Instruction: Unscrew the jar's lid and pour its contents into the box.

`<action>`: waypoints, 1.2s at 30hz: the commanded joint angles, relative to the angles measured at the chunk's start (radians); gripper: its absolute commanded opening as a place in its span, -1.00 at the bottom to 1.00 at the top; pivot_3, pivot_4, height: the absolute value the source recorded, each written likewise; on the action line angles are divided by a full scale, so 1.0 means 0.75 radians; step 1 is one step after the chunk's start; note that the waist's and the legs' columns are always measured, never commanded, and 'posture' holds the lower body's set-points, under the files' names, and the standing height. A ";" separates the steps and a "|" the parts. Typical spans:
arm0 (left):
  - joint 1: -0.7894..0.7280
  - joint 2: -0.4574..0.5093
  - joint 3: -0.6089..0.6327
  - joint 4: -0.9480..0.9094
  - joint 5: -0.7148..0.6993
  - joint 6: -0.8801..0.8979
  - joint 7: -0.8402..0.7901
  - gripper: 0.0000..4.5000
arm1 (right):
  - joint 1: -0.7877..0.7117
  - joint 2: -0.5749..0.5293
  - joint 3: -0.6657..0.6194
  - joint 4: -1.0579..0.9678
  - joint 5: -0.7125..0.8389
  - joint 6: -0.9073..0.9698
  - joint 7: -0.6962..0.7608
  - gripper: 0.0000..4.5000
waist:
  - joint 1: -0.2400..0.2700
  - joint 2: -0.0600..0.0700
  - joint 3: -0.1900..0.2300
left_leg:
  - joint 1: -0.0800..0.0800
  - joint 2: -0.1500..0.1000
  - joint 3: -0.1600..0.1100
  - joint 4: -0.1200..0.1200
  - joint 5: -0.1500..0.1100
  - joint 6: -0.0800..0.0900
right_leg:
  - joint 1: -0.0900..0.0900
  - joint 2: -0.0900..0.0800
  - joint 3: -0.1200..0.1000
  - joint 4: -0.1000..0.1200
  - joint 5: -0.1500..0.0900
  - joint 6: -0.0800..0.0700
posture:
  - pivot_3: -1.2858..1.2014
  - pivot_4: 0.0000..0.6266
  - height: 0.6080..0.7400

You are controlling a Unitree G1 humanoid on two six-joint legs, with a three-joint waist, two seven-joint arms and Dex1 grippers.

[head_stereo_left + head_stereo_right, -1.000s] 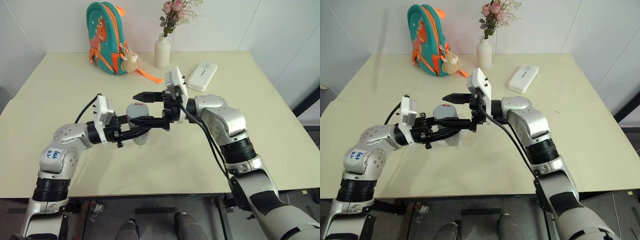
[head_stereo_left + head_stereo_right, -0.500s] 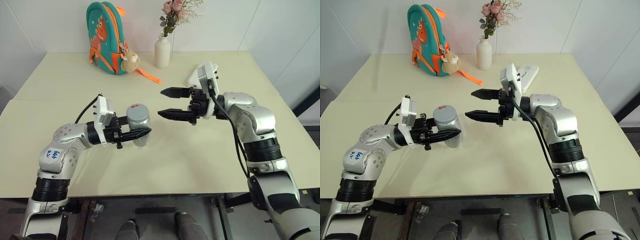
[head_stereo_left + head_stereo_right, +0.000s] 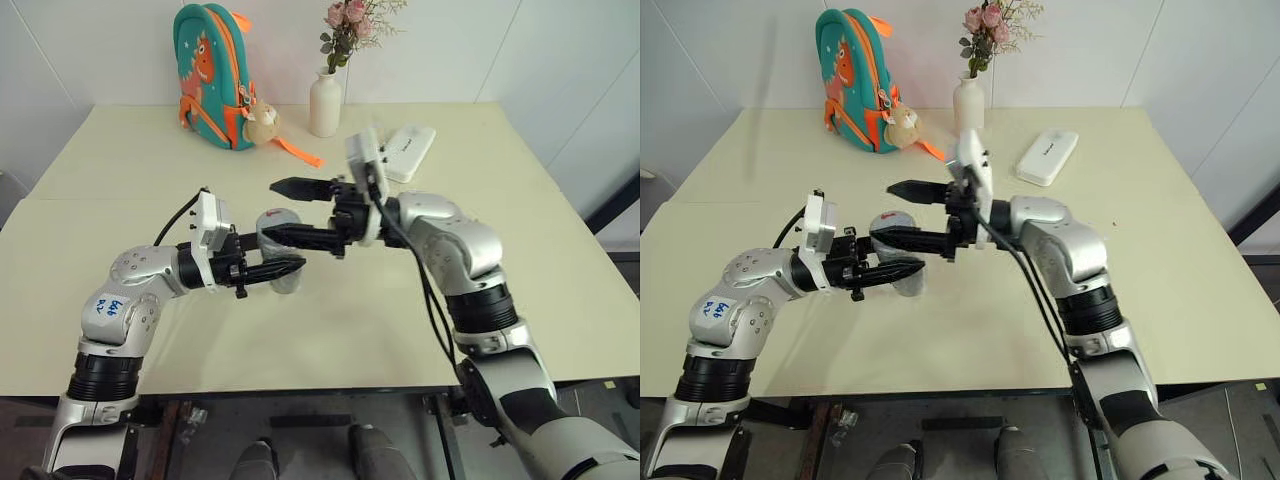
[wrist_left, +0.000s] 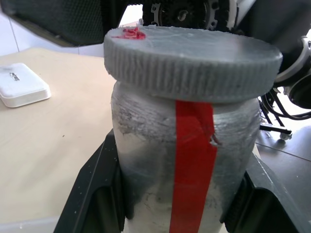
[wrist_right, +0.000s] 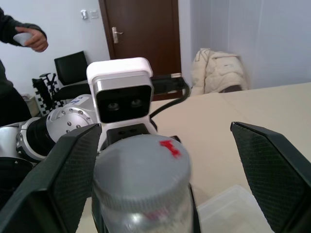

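Gripping the jar (image 3: pixel 281 250) upright above the tabletop (image 3: pixel 420 300), the left claw (image 3: pixel 285 268) steadies it so the right claw (image 3: pixel 898 212), fingers spread wide around the lid (image 5: pixel 141 162), can twist; box (image 5: pixel 233 211) waits beneath.

Bright, even indoor light with soft shadows; sharp head views, mixed focus at the wrists.

The pale cream desk (image 3: pixel 520 300) is evenly lit from above, and the arms cast only faint, diffuse shadows on it. The silver arm shells carry small soft highlights, without harsh glare. In the left wrist view the small clear plastic jar with a red stripe (image 4: pixel 187 165) and its round grey ribbed lid (image 4: pixel 194 60) are crisp, while the room behind is bright and soft. In the right wrist view the lid is slightly blurred up close, the background room sharp and daylight-bright, and the black fingers (image 5: pixel 272 167) look enlarged at the edges.
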 commanded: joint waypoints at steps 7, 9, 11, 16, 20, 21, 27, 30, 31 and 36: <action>-0.019 -0.002 0.012 -0.034 -0.015 -0.008 -0.004 -0.13 | -0.101 0.085 0.045 0.060 -0.093 -0.086 -0.054 0.98 | -0.002 0.000 0.000 | 0.000 0.000 0.000 0.000 0.000 0.000 | 0.000 0.000 0.000 0.000 0.000 0.000 | 0.03 -0.52 1.00; -0.014 -0.002 0.014 -0.038 -0.016 -0.009 -0.002 -0.13 | -0.106 0.082 0.038 0.063 -0.095 -0.086 -0.048 0.98 | 0.000 0.000 0.000 | 0.000 0.000 0.000 0.000 0.000 0.000 | 0.000 0.000 0.000 0.000 0.000 0.000 | 0.03 -0.52 1.00; -0.008 -0.002 0.015 -0.040 -0.017 -0.010 0.000 -0.13 | -0.104 0.073 0.042 0.042 -0.093 -0.070 -0.036 0.98 | 0.000 0.000 0.000 | 0.000 0.000 0.000 0.000 0.000 0.000 | 0.000 0.000 0.000 0.000 0.000 0.000 | 0.03 -0.52 1.00; -0.008 -0.006 0.014 -0.038 -0.015 -0.013 0.004 -0.13 | -0.090 0.075 0.045 -0.020 -0.071 -0.032 -0.030 0.98 | -0.002 0.000 0.000 | 0.000 0.000 0.000 -0.001 0.000 0.000 | 0.000 0.000 0.000 0.000 0.000 0.000 | 0.03 -0.52 1.00; -0.015 -0.011 0.012 -0.035 -0.014 -0.014 0.005 -0.13 | -0.085 0.064 0.035 -0.003 -0.088 -0.041 -0.039 0.98 | -0.001 0.000 0.000 | 0.000 0.000 0.000 -0.001 0.000 0.000 | 0.000 0.000 0.000 0.000 0.000 0.000 | 0.03 -0.52 1.00; -0.015 -0.012 0.012 -0.034 -0.014 -0.014 0.005 -0.13 | -0.083 0.053 0.032 0.003 -0.093 -0.046 -0.034 0.98 | -0.001 0.000 0.000 | 0.000 0.000 0.000 0.000 0.000 0.000 | 0.000 0.000 0.000 0.000 0.000 0.000 | 0.03 -0.52 1.00; -0.009 -0.006 0.019 -0.035 -0.015 -0.014 0.005 -0.13 | -0.035 -0.068 -0.013 0.005 -0.079 -0.050 0.032 0.98 | 0.001 0.000 0.000 | 0.000 0.000 0.000 -0.001 0.000 0.000 | 0.000 0.000 0.000 0.000 0.000 0.000 | 0.03 -0.52 1.00; -0.007 -0.004 0.020 -0.039 -0.016 -0.011 0.008 -0.13 | -0.023 -0.108 -0.028 0.003 -0.063 -0.050 0.054 0.98 | -0.001 0.000 0.000 | 0.000 0.000 0.000 0.000 0.000 0.000 | 0.000 0.000 0.000 0.000 0.000 0.000 | 0.03 -0.52 1.00; -0.007 -0.005 0.020 -0.039 -0.017 -0.011 0.009 -0.13 | -0.020 -0.120 -0.034 0.004 -0.059 -0.051 0.062 0.98 | -0.004 0.000 0.000 | 0.000 0.000 0.000 -0.001 0.000 0.000 | 0.000 0.000 0.000 0.000 0.000 0.000 | 0.03 -0.52 1.00; -0.014 -0.006 0.019 -0.033 -0.016 -0.012 0.008 -0.13 | -0.026 -0.170 -0.075 0.036 -0.027 -0.056 0.088 0.98 | -0.001 0.000 0.000 | 0.000 0.000 0.000 0.000 0.000 0.000 | 0.000 0.000 0.000 0.000 0.000 0.000 | 0.03 -0.52 1.00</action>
